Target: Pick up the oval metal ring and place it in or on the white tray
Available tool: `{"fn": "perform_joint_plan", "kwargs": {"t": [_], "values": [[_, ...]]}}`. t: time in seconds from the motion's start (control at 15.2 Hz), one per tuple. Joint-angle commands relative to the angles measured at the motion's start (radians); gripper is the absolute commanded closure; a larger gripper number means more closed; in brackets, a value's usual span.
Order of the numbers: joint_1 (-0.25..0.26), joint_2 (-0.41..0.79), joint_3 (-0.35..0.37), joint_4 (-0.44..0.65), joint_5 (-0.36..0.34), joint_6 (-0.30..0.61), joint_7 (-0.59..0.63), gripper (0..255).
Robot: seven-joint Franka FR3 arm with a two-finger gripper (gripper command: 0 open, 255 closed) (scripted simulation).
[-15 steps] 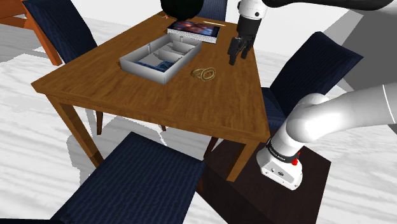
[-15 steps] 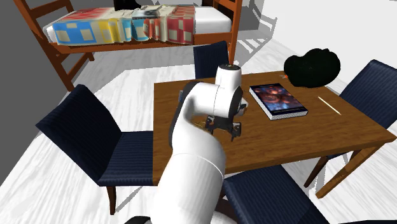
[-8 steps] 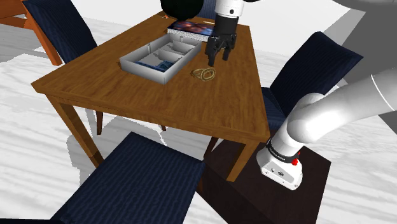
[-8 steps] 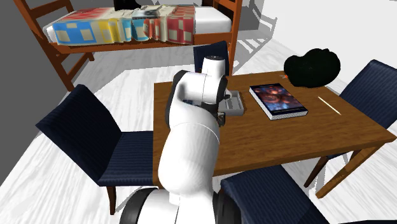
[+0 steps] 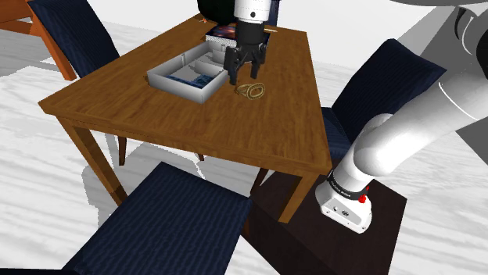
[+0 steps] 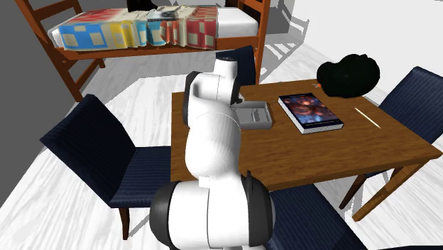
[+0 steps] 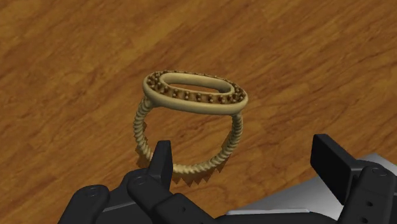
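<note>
Starts at the shoulder view's bottom edge with a navy chair seat point(image 5: 164, 226) and, to its right, the dark stand point(image 5: 297, 234). Passes next over the brown wooden table point(image 5: 188, 125). Finds the ring point(image 5: 251, 91) lying on that wood, gold-coloured, just beside the long side of the white tray point(image 5: 178, 86) yet apart from it. Shows the black gripper point(image 5: 244, 76) low over the ring, pointing down, jaws spread wide and clasping nothing. Gives, from the wrist, a beaded oval top on a twisted band, resting on the table between and just ahead of the parted fingers point(image 7: 162, 159). Reaches then the tray's compartments, something blue in one. Ends, in the second exterior view, with a book point(image 6: 310, 112), a black lump point(image 6: 348, 74) and a bunk bed point(image 6: 142, 28) beyond.
</note>
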Motion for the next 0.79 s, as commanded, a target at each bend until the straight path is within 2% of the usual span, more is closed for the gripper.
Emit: {"fn": "perform_joint_plan", "kwargs": {"t": [0.0, 0.26, 0.73], "values": [[0.001, 0.005, 0.003, -0.021, 0.002, 0.025, 0.001, 0], [0.005, 0.002, 0.010, -0.084, 0.007, 0.086, -0.001, 0], [0.005, 0.002, 0.010, -0.084, 0.007, 0.086, -0.001, 0]]}}
